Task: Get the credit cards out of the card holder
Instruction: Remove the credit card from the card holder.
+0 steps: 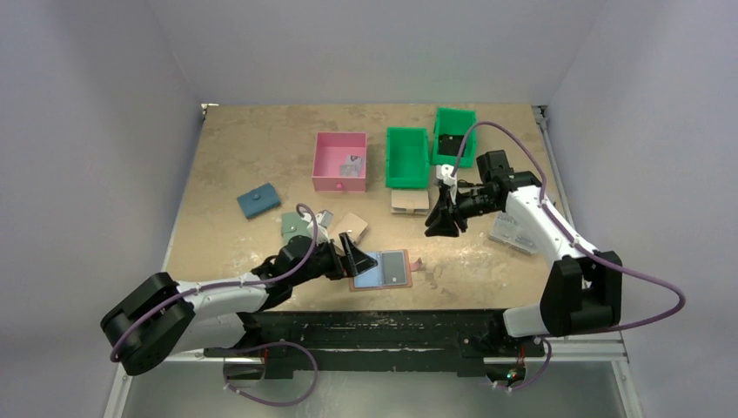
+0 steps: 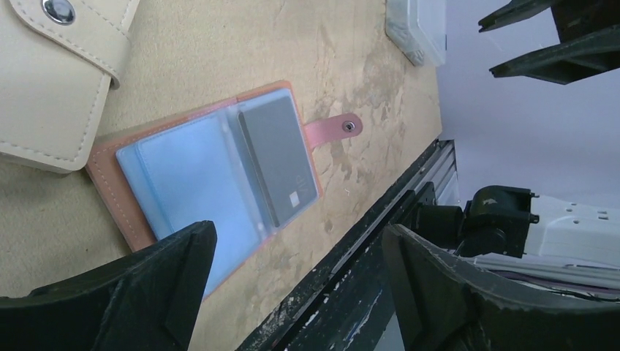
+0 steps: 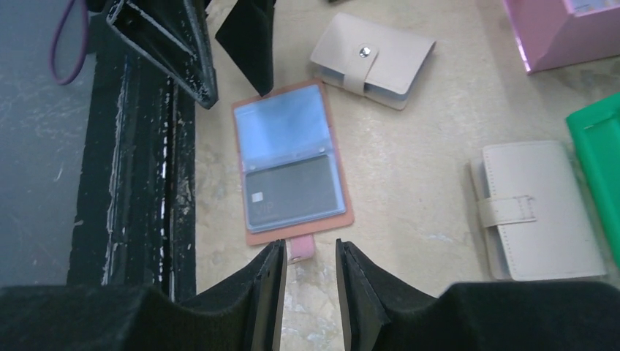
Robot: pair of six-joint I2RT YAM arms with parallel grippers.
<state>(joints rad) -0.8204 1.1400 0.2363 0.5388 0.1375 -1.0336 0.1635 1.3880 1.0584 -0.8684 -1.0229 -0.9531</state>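
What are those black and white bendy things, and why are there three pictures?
They are two robot arms bolted to a table. One picture looks down from above; the other two come from small cameras on each arm's wrist. The left tool is wide open beside an open card holder lying flat, with a dark card still in its clear pocket. The right tool hovers above the table, its fingers nearly together, holding nothing. Also on the table are beige wallets, a blue wallet, a pink box and green boxes.
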